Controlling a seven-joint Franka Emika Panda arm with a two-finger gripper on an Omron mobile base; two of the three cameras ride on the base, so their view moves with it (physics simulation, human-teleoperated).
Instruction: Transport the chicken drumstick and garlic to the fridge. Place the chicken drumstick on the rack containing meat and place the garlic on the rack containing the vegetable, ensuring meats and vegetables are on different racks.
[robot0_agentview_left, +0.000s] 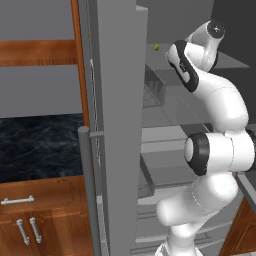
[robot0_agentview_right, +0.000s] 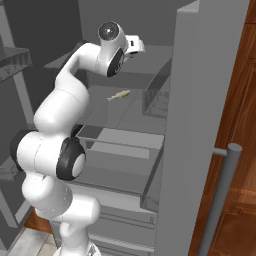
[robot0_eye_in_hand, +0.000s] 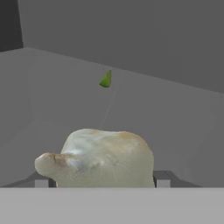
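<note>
Between the two dark fingertips (robot0_eye_in_hand: 41, 181) sits the garlic (robot0_eye_in_hand: 98, 157), clamped by the gripper (robot0_eye_in_hand: 101, 183) and carried over the top shelf (robot0_eye_in_hand: 175, 127) of the fridge (robot0_agentview_left: 117, 125). The small green vegetable (robot0_eye_in_hand: 106, 80) lies farther back on that shelf, well apart. One level lower rests a pale drumstick-shaped item (robot0_agentview_right: 120, 94). If the jaws part while the bulb hangs high, it may roll off the front edge; pushing deeper risks knocking the vegetable.

A rendered home kitchen: a tall grey steel fridge (robot0_agentview_left: 117, 125) stands open at twelve o'clock with pale grey inner shelves (robot0_agentview_right: 125, 135); at nine o'clock, reddish wooden cabinets with silver bar handles (robot0_agentview_left: 30, 220) sit under a dark marbled backsplash (robot0_agentview_left: 40, 145).
</note>
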